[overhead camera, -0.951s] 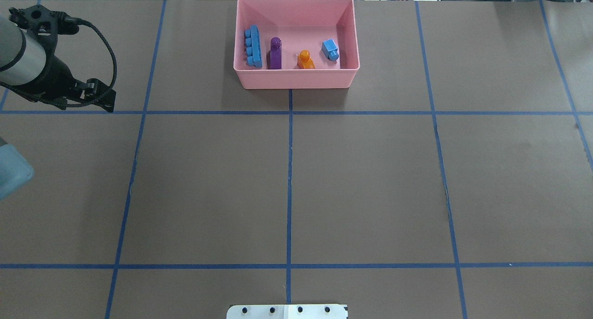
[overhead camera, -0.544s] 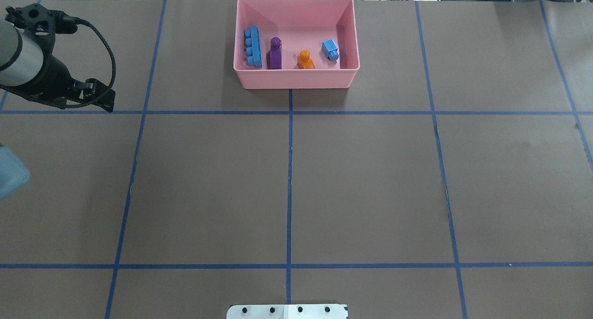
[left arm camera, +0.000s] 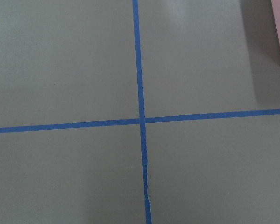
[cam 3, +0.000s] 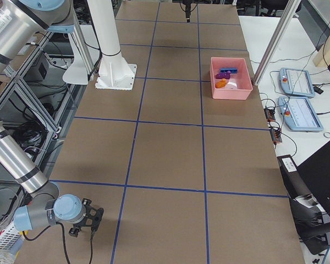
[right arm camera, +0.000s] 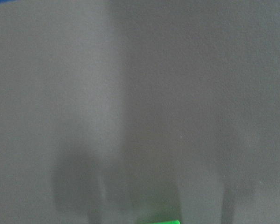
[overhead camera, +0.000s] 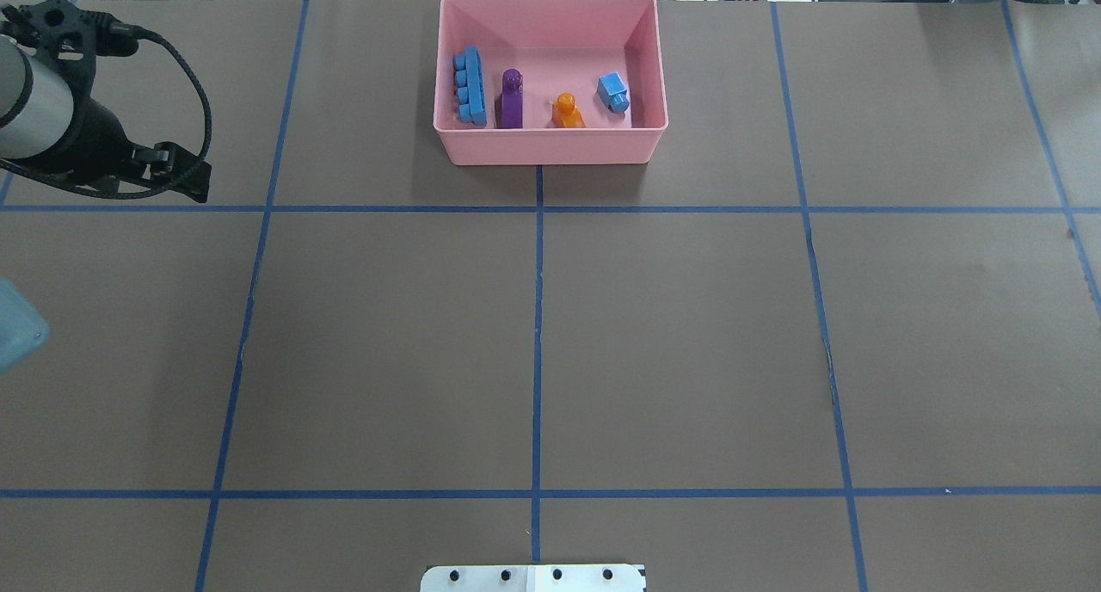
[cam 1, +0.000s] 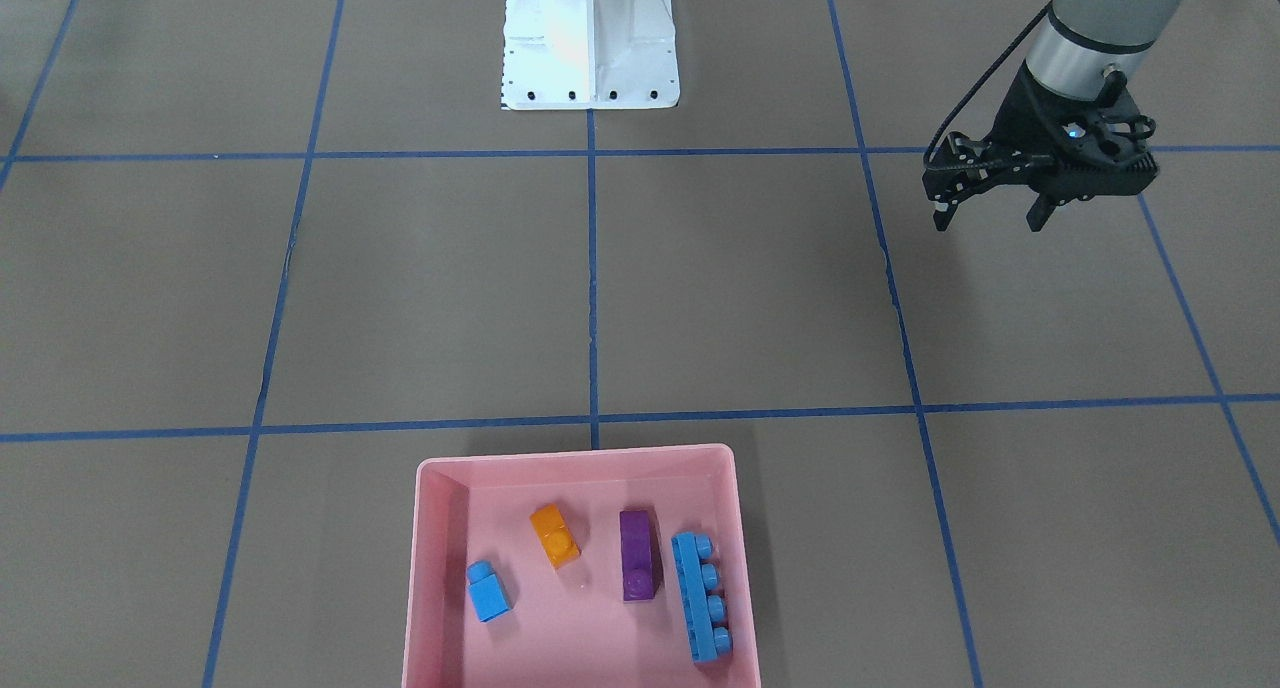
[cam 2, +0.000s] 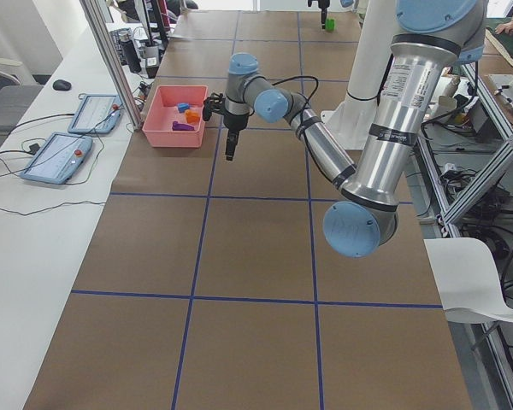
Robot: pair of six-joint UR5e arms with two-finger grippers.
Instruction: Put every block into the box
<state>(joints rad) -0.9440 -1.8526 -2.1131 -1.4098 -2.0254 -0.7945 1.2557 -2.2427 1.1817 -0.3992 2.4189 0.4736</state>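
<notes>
Blocks [cam 1: 637,553], studded plastic, in box [cam 1: 575,463]

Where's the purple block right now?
Purple block is inside the pink box, right half in the front-facing view, between the orange block and the long blue block.

The brown table [overhead camera: 688,334], gridded with blue tape [overhead camera: 538,317], carries the pink box [overhead camera: 550,149] and white robot base [cam 1: 590,38].
</notes>
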